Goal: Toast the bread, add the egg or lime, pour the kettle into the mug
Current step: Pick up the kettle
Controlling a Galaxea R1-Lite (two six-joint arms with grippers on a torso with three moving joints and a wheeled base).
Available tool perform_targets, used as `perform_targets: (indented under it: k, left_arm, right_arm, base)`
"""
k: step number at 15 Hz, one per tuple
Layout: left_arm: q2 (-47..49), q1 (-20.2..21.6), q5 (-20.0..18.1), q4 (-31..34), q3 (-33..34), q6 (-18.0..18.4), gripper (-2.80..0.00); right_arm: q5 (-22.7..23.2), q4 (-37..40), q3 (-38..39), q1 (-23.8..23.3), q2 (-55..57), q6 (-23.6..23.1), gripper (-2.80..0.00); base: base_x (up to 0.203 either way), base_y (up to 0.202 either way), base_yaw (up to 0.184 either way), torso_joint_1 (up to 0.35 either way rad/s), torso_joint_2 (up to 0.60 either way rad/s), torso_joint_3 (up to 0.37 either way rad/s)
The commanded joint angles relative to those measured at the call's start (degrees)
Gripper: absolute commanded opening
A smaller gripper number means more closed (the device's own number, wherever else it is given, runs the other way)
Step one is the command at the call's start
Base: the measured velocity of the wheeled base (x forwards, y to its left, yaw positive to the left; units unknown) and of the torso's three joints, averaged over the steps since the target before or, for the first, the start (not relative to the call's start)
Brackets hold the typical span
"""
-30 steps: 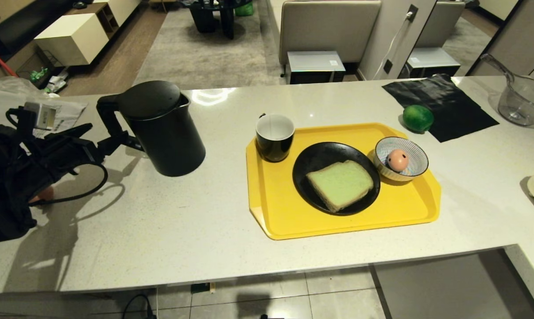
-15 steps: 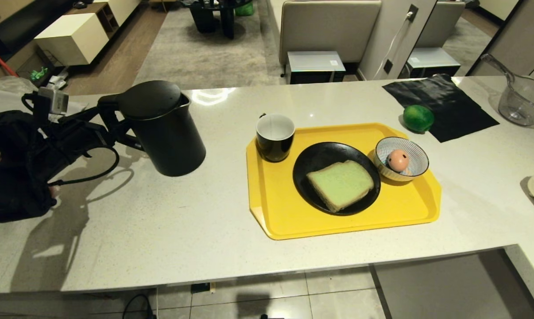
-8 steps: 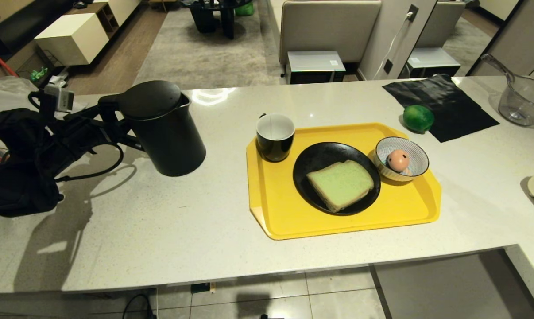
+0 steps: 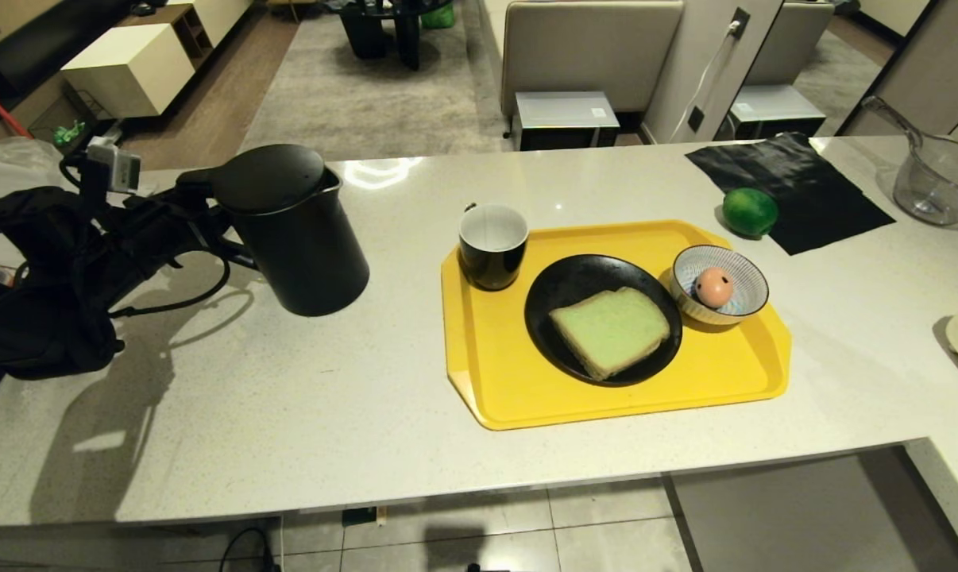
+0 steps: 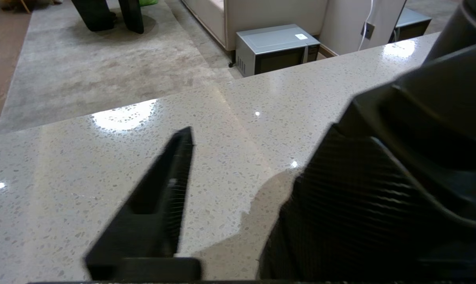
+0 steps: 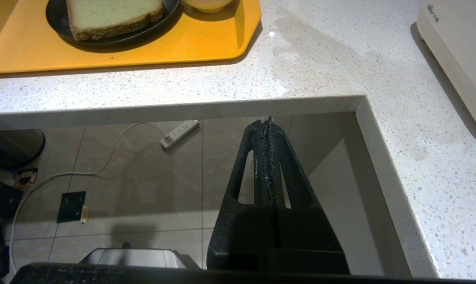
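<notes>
Far left, your left gripper [image 4: 197,208] sits at the handle of the kettle [image 4: 292,230]; one finger [image 5: 163,205] stands clear, the handle is beside the other, and you cannot tell if the jaws grip. Moving right, the mug [image 4: 492,245] stands on the yellow tray [image 4: 527,397], then the bread [image 4: 611,330] on a black plate [image 4: 562,290], the egg [image 4: 713,287] in a striped bowl [image 4: 745,274], and the lime [image 4: 749,211] beyond on the counter [image 4: 288,413]. Your right gripper [image 6: 268,120] hangs pressed shut, empty, off the counter's edge.

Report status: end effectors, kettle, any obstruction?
Left end effector at kettle handle, jaws straddling it, not clamped. Right end effector shut, parked below counter edge. Mug path unobstructed.
</notes>
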Motion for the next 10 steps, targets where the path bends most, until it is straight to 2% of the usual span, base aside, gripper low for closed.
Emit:
perform_targets:
  k: [1,5,10]
  left_arm:
    - [0.2,-0.2,-0.1,-0.4,0.0,-0.1,-2.8]
    - [0.4,-1.5,0.0,-0.9,0.0,0.0,-2.8]
    - [0.6,-3.6,2.4,-1.7,0.0,-0.2,-2.8]
  right_arm:
    - [0.0,0.0,1.5,0.0,0.1,0.0,-2.8]
    - [0.0,0.0,1.5,0.0,0.1,0.0,-2.8]
    - [0.0,0.0,1.5,0.0,0.1,0.0,-2.8]
  base:
    - [0.0,0.0,0.0,0.0,0.0,0.0]
    - [0.0,0.0,0.0,0.0,0.0,0.0]
    - [0.0,0.0,0.0,0.0,0.0,0.0]
